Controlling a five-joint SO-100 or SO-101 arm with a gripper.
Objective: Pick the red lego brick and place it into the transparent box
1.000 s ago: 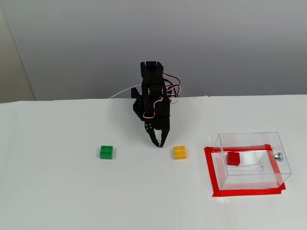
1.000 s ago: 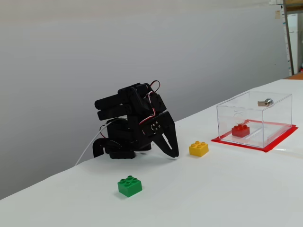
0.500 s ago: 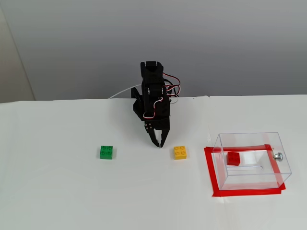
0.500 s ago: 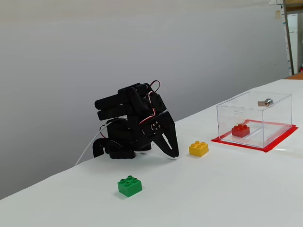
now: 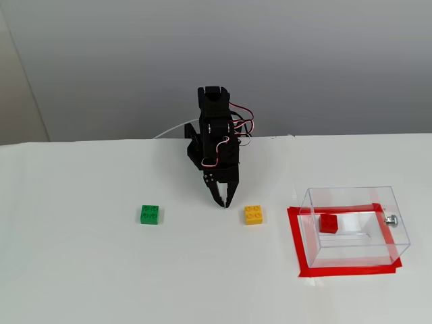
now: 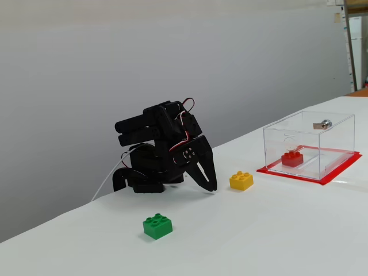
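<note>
While arm (image 5: 214, 145) unmoved, red lego brick (image 5: 329, 223) still in transparent box (image 5: 398, 229).

In a fixed view: lego brick (image 5: 329, 223) inside box (image 5: 351, 197), right | two bricks (image 5: 254, 214) (image 5: 150, 214) left on worktop (image 5: 81, 270), end effector (image 5: 223, 201) between them.

The folded arm (image 5: 214, 138) is hiding its own base from the front camera. The gripper (image 5: 223, 200) fingertips are pressing too close together to tell any gap. A shelf (image 6: 356, 46) is being cut off by the side picture's right edge.
</note>
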